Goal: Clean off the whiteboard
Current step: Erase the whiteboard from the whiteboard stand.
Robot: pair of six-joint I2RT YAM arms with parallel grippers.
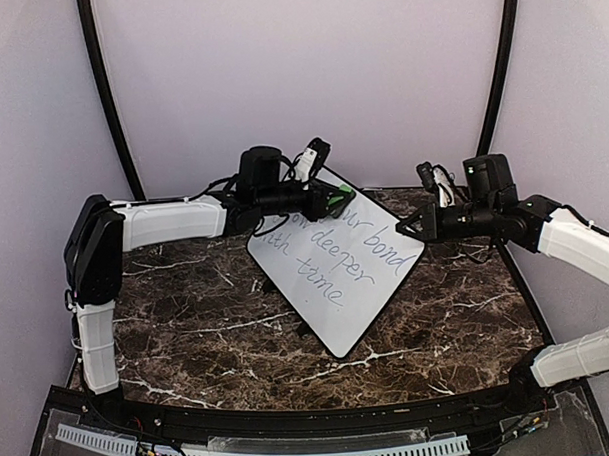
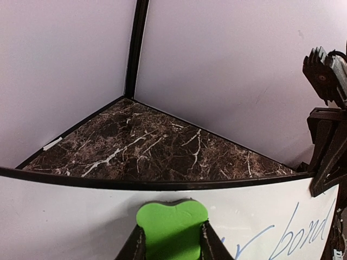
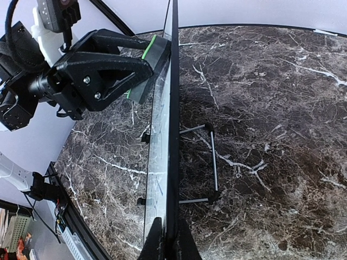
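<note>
Jaws of left gripper [image 2: 172, 246] pinch green eraser [image 2: 172, 219] vs the whiteboard [image 2: 65, 216] near its top edge; right gripper [image 3: 167, 241] clamps the board's top edge, board tilted on the table [image 1: 188, 322]. Risk, imo: hard wipe twists board from that thin grip, or eraser slips off the rim.

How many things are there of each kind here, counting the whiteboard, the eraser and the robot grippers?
Boards: 1, the white rectangular whiteboard with a thin black frame
Erasers: 1, the small green eraser block
Grippers: 2, the black left gripper shut on the eraser, and the black right gripper shut on the board's edge
Total: 4
</note>
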